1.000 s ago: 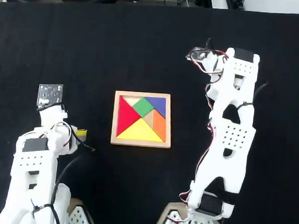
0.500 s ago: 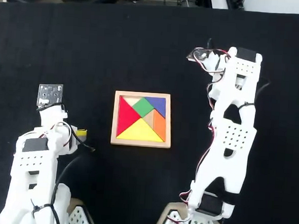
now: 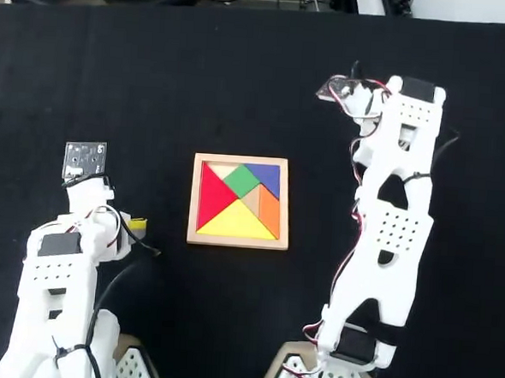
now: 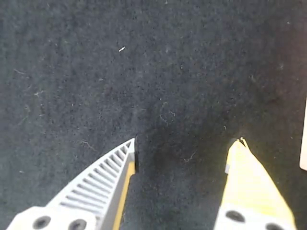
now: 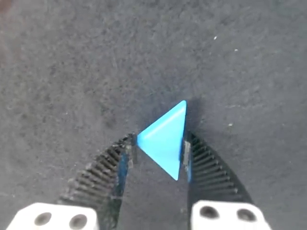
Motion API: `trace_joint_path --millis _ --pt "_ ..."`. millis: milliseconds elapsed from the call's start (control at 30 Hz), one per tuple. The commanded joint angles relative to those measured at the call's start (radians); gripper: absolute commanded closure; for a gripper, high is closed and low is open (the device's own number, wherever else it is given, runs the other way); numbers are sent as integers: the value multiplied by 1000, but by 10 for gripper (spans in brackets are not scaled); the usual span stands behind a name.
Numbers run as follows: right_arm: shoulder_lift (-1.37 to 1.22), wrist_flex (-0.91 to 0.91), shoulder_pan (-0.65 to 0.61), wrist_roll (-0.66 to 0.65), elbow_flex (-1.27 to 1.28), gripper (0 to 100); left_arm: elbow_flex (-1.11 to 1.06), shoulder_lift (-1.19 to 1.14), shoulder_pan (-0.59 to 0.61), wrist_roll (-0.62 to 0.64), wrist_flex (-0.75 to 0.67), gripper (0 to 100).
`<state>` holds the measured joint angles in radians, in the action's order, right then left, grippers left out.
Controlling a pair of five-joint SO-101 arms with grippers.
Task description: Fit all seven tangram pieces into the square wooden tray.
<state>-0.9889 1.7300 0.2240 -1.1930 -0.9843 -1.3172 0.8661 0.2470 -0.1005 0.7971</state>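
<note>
Well off from the wooden tray [image 3: 193, 199], the right arm's jaws pinch the little blue triangle [image 5: 165, 143] by its edges, a light, stiff, likely slippery piece best gripped squarely there, while the left arm's jaws gape empty

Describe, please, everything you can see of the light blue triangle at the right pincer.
The light blue triangle is a small, flat, matte piece with sharp corners. It is clamped between the right pincer's two ribbed fingers, one corner pointing away from the wrist, over the black cloth. Whether it touches the cloth cannot be told.
</note>
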Motion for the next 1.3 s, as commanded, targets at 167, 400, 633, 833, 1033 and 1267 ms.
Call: trace_joint_path --millis 167,400,633,833,1033,1267 --pt "311 37 -190 58 97 858 7 14 -13 8 -12 698" --pt "590 6 -463 64 487 858 7 14 -13 8 -11 698" --pt "624 -110 -657 74 611 858 5 12 -13 8 -9 698" --pt "539 -158 -758 120 576 858 5 11 -15 9 -11 698" --pt "377 -153 -769 140 423 858 5 12 -15 9 -11 698" --pt "243 -84 -749 140 223 858 5 12 -15 9 -11 698"
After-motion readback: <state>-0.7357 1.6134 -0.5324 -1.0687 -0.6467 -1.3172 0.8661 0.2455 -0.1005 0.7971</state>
